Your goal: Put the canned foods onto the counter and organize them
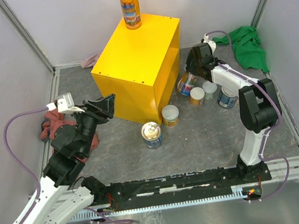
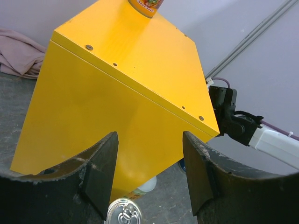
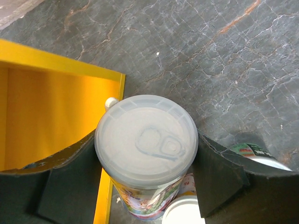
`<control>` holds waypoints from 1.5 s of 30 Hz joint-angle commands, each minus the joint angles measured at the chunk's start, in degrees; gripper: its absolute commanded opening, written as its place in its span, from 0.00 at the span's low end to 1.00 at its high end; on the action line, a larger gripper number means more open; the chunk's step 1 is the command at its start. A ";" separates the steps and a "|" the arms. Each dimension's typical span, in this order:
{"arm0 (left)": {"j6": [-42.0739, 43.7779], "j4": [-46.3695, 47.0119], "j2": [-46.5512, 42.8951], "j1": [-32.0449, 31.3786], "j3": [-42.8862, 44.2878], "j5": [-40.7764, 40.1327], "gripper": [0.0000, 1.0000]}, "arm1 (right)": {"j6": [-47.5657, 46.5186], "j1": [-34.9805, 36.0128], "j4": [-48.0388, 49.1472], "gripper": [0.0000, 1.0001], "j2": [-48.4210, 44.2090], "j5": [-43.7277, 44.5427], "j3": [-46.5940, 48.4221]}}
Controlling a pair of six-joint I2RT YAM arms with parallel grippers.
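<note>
Your left gripper (image 2: pixel 149 140) points about level with jaws partly open, its arm reaching toward 1 o'clock; your right gripper (image 1: pixel 191 75) points down, forearm toward 11 o'clock, fingers (image 3: pixel 70 177) parted, grip unclear

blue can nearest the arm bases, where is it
Top external view, centre: the blue can stands before the yellow counter, left of a white-lidded can.

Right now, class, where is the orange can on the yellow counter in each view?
Top external: orange can upright at top centre, on the far corner of the counter.
Left wrist: only its base, at the top edge.
Right wrist: not in it; the lidded can between the fingers is another.
Shared landmark: the yellow counter.
</note>
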 commanded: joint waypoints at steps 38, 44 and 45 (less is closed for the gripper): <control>-7.00 2.21 -0.56 0.17 -3.25 0.35 0.64 | -21.31 9.87 -0.83 0.01 -36.41 6.95 14.71; -7.55 2.57 -0.95 0.18 -3.79 0.53 0.64 | -23.52 10.71 -0.18 0.01 -32.89 4.99 21.18; -7.51 2.62 -1.04 0.17 -3.80 0.58 0.64 | -23.76 10.85 -0.14 0.01 -32.08 4.60 22.92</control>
